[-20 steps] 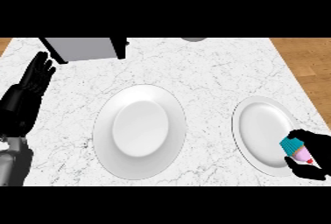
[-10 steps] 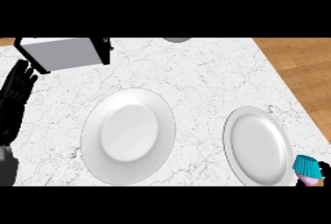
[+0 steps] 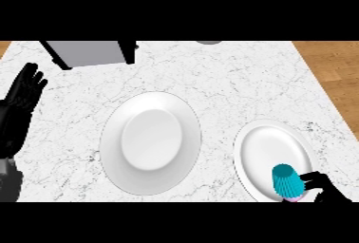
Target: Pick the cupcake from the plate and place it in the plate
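Observation:
A cupcake (image 3: 287, 182) with a teal wrapper and pink icing lies tipped at the lower right, over the near edge of the smaller white plate (image 3: 266, 152). My right hand (image 3: 324, 187) shows at the lower right corner, its fingers curled beside the cupcake and touching it. A larger white plate (image 3: 151, 142) rests at the middle of the counter. My left hand (image 3: 20, 109) stays open at the left edge with fingers up, resting.
A grey box-like appliance (image 3: 91, 52) with dark sides stands at the back left. A small grey round object (image 3: 208, 42) peeks in at the top edge. The marble counter ends at the right, where wooden floor (image 3: 336, 71) shows.
The view has shifted, so the larger plate sits slightly further right and higher, and the smaller one slightly further left, than half a second ago. The cupcake and my right hand have come back inward, onto the smaller plate's near rim.

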